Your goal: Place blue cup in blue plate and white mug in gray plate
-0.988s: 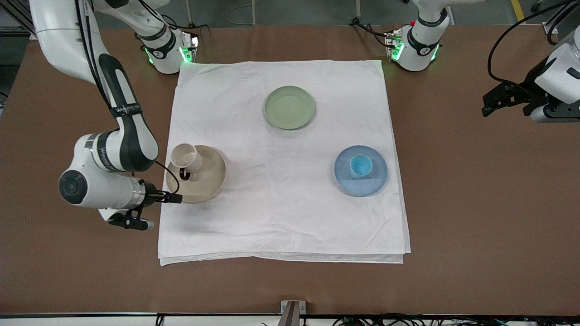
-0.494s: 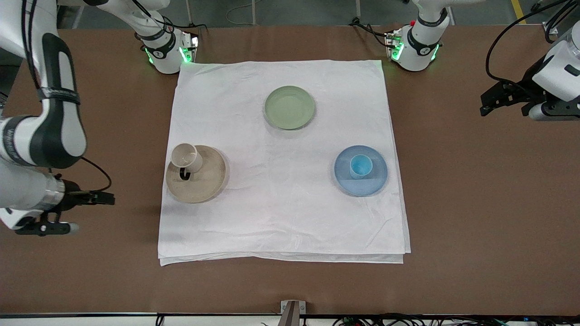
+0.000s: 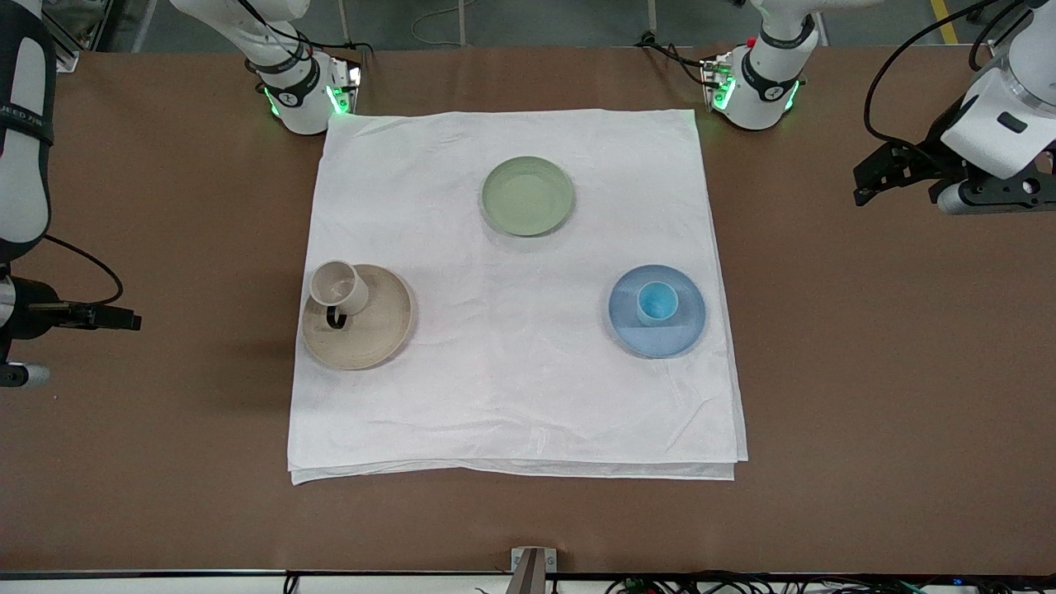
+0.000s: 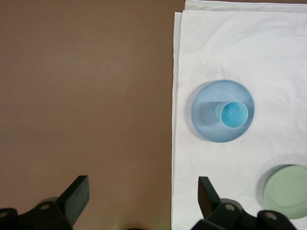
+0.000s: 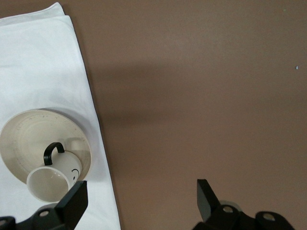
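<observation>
— How do you see the fingers now?

— Both pairs stand apart and hold nothing. Your right gripper (image 3: 124, 318) hangs over the bare table at the right arm's end; your left gripper (image 3: 866, 177) over the left arm's end.

— And the cups?

— The white mug (image 3: 338, 287) stands on the gray plate (image 3: 375, 334), near its rim, handle toward the front camera. The blue cup (image 3: 657, 303) stands in the blue plate (image 3: 685, 326). Each lies well apart from its nearer gripper, toward the cloth (image 3: 511, 396). I judge nothing remains to move.
</observation>
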